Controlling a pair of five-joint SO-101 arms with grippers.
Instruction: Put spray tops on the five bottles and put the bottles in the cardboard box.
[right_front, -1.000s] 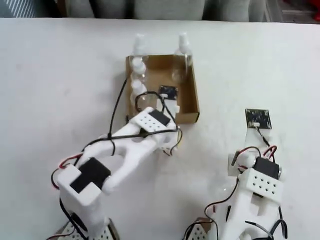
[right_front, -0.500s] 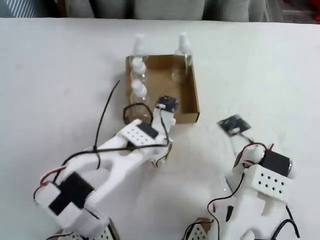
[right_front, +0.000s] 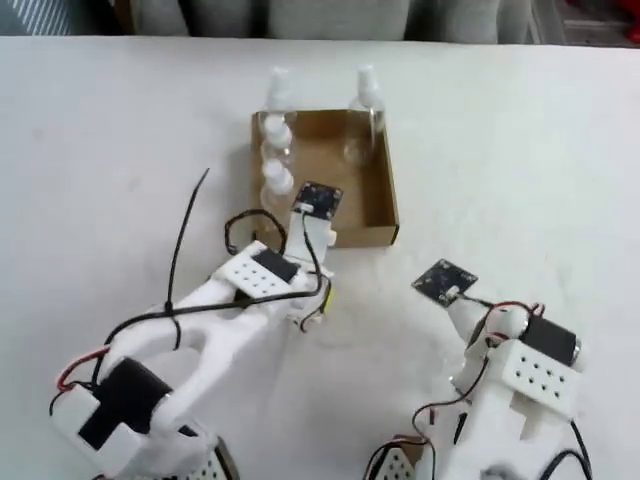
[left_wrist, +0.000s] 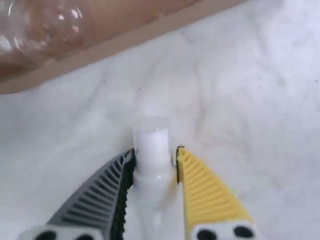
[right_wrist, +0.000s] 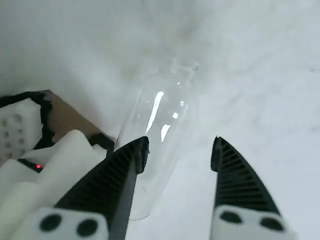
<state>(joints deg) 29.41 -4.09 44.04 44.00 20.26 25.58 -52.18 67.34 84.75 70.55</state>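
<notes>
My left gripper (left_wrist: 152, 152) is shut on a white spray top (left_wrist: 151, 142), grey finger on one side and yellow finger on the other, just above the white table. It sits right before the near wall of the cardboard box (right_front: 385, 195). Several clear bottles with white spray tops (right_front: 277, 130) stand inside the box along its walls. A clear bottle without a top (right_wrist: 162, 112) lies on the table just ahead of my open right gripper (right_wrist: 177, 142), partly between its black fingers. In the high view the left gripper (right_front: 320, 293) is at the box's front edge.
The box's brown wall (left_wrist: 125, 37) and a bottle behind it (left_wrist: 45, 22) are close to the left gripper. The right arm lies beside the toppled bottle. The right arm (right_front: 520, 370) stands at the near right. Bare table spreads to the left and far right.
The left arm has drawn back from over the box's front to the table just before it. The right wrist has swung left, toward the middle.
</notes>
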